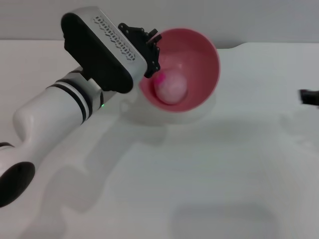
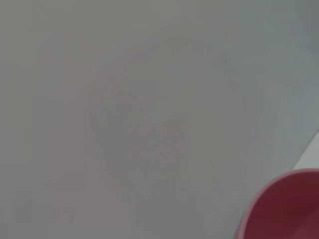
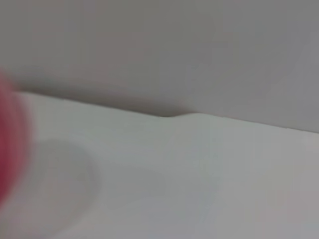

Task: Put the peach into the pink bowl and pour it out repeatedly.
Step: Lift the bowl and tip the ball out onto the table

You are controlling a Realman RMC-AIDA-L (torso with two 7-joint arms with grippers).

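1. Peach (image 1: 171,87): pale pink w/ a magenta blotch on its upper-left side, sits inside the pink bowl (image 1: 199,55), low against the inner wall. Upper centre of the head frame.
2. Pink bowl is tipped, mouth facing the camera, held up off the white table (image 1: 209,174); its shadow falls on the tabletop just beneath. The peach is touching the bowl's inside.
3. Left gripper (image 1: 151,50), black, is at the bowl's left rim, upper centre-left of the head frame. Its jaws are clamped on that rim, one finger inside the bowl just above the peach's blotch.
4. Left arm runs from the lower-left corner diagonally up to the bowl: white links w/ black bands, then a black wrist block w/ a white perforated strip along its top.
5. Left wrist view: only a curved piece of the bowl (image 2: 284,209) in the lower-right corner; the rest is plain grey wall.
6. Right gripper (image 1: 310,97): only a dark tip shows at the right edge of the head frame, mid-height, well apart from the bowl. Can't tell if its fingers are apart or together.
7. Right wrist view: blurred pink edge of the bowl (image 3: 9,144) at the left border, table below, wall above.
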